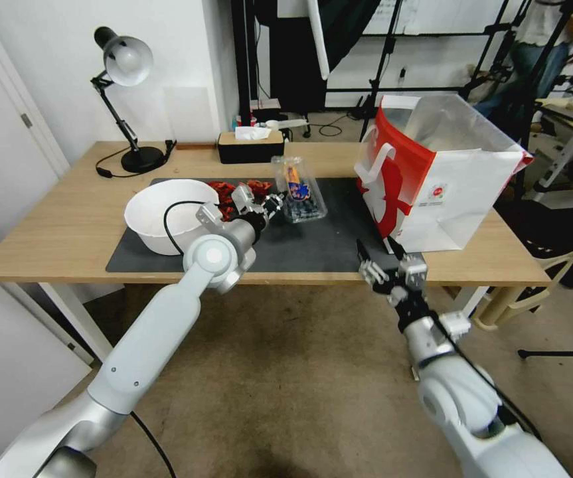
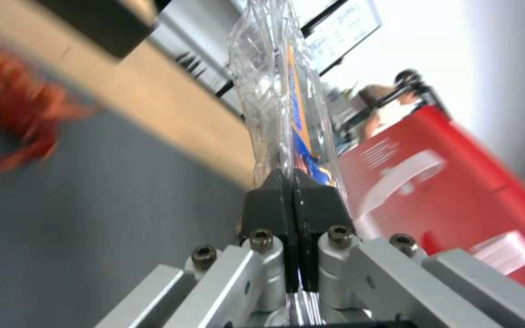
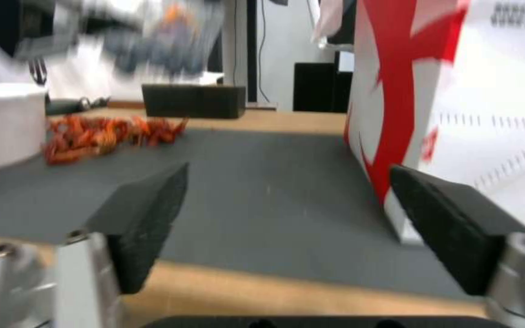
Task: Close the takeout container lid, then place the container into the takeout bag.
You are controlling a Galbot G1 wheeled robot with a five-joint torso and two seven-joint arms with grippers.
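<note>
The left gripper [image 1: 274, 201] has its two black rubber pads pressed flat together on a thin edge of the takeout container [image 1: 297, 191], with nothing but clear film between them in the left wrist view, where the pads [image 2: 291, 196] meet along a single seam. The container hangs tilted in the air above the dark mat [image 1: 313, 245], between the white bowl [image 1: 163, 216] and the takeout bag [image 1: 435, 179]; its lid [image 1: 291, 174] rises at the back, carrying an orange-and-blue label, and dark blueberries sit in the lower half. The plastic is thin, glossy and ribbed, so it will probably flex rather than resist: a pinch on one edge could let the shell twist, buckle or slide out, and if the lid is not snapped home the berries could spill onto the mat. Whether the two halves are latched cannot be told. The right gripper [image 1: 384, 262] hangs at the table's near edge just in front of the bag, its wedge-shaped foam fingers spread wide with nothing held. The bag is stiff paper, red and white with flat white handles and a silvery lining, standing open; its light walls could tip or fold inward if bumped. Red crayfish [image 1: 233, 192] lie behind the left gripper.
</note>
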